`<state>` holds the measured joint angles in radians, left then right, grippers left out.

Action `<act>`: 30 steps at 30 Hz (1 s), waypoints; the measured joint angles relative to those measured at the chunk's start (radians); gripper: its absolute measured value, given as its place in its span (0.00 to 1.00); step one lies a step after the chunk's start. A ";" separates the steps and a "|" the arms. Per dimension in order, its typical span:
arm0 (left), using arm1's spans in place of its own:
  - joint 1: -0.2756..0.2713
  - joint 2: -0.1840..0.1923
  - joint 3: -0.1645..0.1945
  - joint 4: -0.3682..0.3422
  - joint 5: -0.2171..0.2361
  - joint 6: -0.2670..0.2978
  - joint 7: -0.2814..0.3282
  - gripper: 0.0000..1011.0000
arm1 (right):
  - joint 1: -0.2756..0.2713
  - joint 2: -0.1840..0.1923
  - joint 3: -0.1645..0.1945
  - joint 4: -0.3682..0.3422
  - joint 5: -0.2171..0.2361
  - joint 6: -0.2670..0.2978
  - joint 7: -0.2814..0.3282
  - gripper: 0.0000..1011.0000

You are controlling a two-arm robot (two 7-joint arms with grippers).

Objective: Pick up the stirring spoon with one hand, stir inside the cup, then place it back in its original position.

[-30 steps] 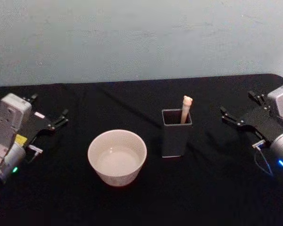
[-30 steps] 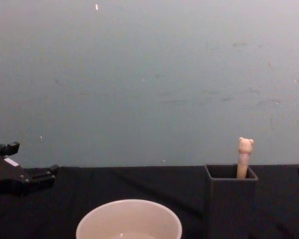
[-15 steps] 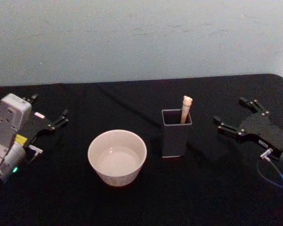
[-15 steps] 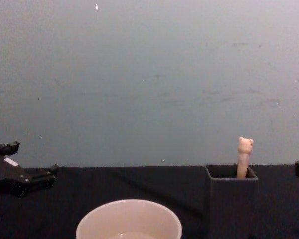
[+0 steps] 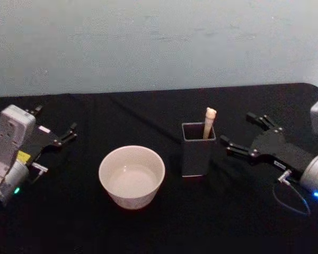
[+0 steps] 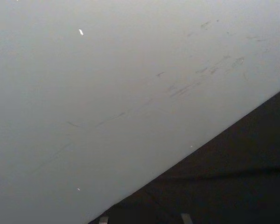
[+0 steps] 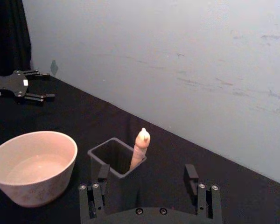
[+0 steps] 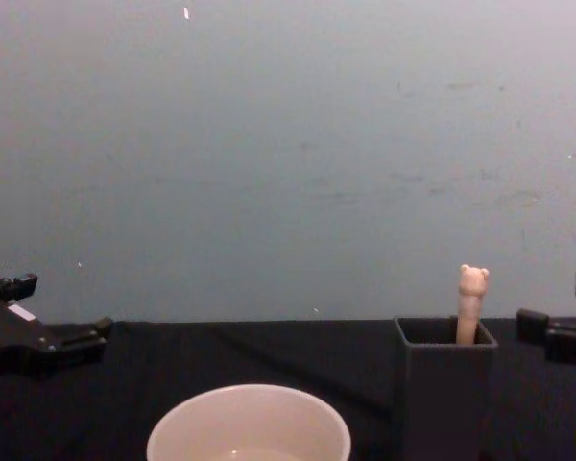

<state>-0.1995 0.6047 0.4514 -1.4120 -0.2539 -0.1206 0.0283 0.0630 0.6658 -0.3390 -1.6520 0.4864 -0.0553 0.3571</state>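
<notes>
Right gripper, fingers wide, hovers by square holder with bear-topped spoon; left gripper parked, fingers spread.

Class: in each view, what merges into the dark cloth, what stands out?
Head view: holder and right gripper nearly merge with the black cloth; the cup stands out pale. Chest view: the stirring spoon contrasts against the light wall.
</notes>
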 joint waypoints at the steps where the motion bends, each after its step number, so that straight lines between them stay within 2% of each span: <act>1: 0.000 0.000 0.000 0.000 0.000 0.000 0.000 0.99 | 0.009 -0.009 -0.003 0.007 -0.004 0.005 0.003 0.99; 18: 0.000 0.000 0.000 0.000 0.000 0.000 0.000 0.99 | 0.138 -0.129 -0.033 0.120 -0.056 0.074 0.035 0.99; 30: 0.000 0.000 0.000 0.000 0.000 0.000 0.000 0.99 | 0.180 -0.181 -0.028 0.172 -0.081 0.097 0.049 0.99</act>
<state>-0.1995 0.6047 0.4514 -1.4120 -0.2539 -0.1205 0.0283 0.2434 0.4850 -0.3675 -1.4796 0.4054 0.0416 0.4062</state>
